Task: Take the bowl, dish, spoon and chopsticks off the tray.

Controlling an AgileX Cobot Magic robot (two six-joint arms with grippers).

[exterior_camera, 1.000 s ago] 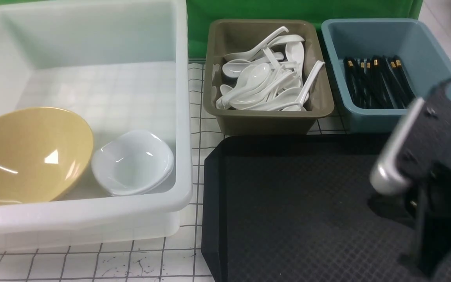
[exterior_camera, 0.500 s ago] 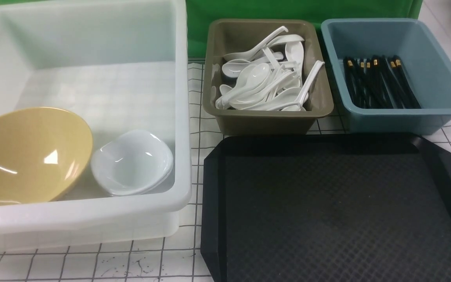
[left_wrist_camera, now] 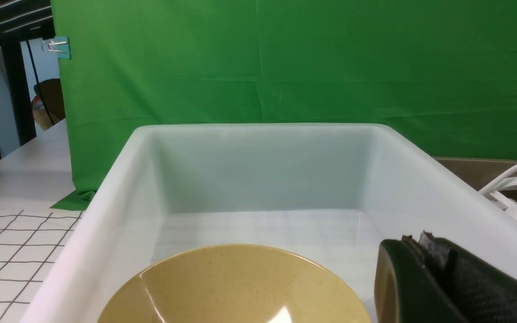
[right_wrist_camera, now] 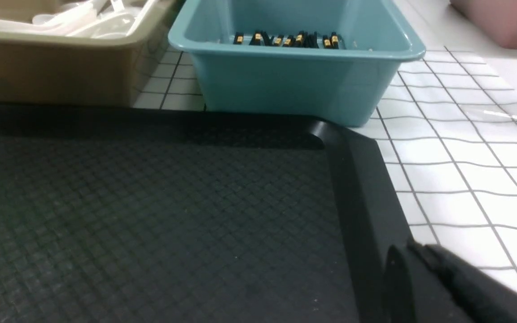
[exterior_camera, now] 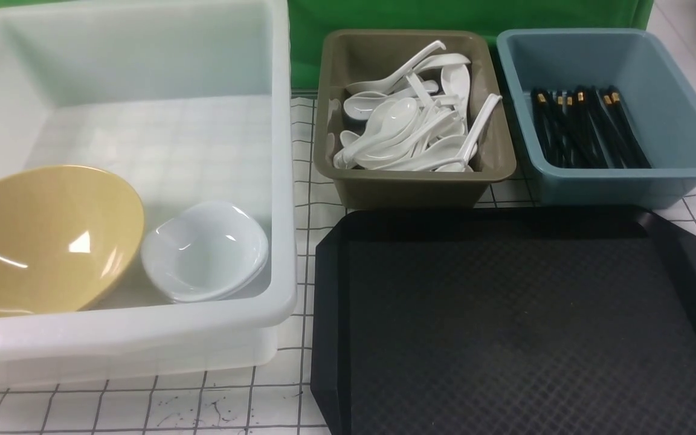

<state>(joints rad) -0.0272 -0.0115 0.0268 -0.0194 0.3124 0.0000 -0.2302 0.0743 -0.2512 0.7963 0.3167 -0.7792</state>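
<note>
The black tray lies bare at the front right, with nothing on its textured surface. The mustard-yellow bowl leans tilted inside the big white tub, and a small white dish rests beside it. White spoons are piled in the olive tub. Black chopsticks lie in the blue tub. Neither gripper shows in the front view. My left gripper is shut and holds nothing, well up on the near side of the white tub. Over the tray's right rim, my right gripper is also shut and holds nothing.
A green cloth hangs behind the tubs. The table is white with a black grid. The three tubs stand along the tray's far and left sides. A pink container sits far off to the right.
A second ago my right arm stood over the tray's right side in the front view; it has since drawn back out of that view. Nothing else has moved.
</note>
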